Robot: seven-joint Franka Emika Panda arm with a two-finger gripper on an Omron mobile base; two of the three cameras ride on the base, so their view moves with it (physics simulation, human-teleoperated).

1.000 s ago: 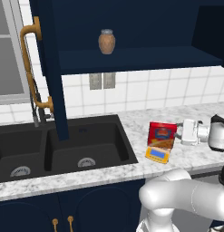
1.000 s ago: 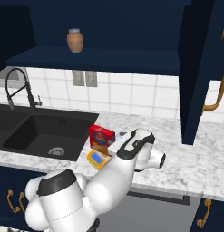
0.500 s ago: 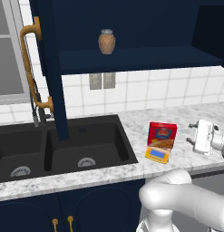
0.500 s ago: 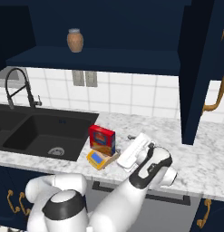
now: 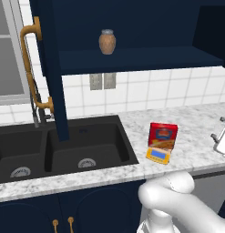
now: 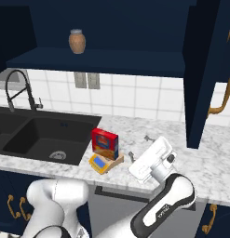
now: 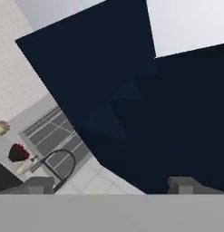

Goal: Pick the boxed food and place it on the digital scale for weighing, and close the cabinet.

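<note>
The boxed food [image 6: 105,144] is seen standing on the digital scale [image 6: 102,163], frame centre. The gripper [image 6: 139,149], lower right, is spread wide and empty. The cabinet [image 6: 207,69] doors are seen open.

A home kitchen; a black double sink [image 5: 63,148] is set into a speckled marble counter [image 5: 196,132] with a coiled black faucet [image 6: 16,88] at its back edge; white square wall tiles [image 6: 130,97] and an outlet plate [image 5: 103,81] run behind; navy wall cabinet [image 5: 132,32] with curved brass handles [image 5: 34,68] hangs above, navy base cabinets with curved brass handles [image 5: 61,223] below.
</note>
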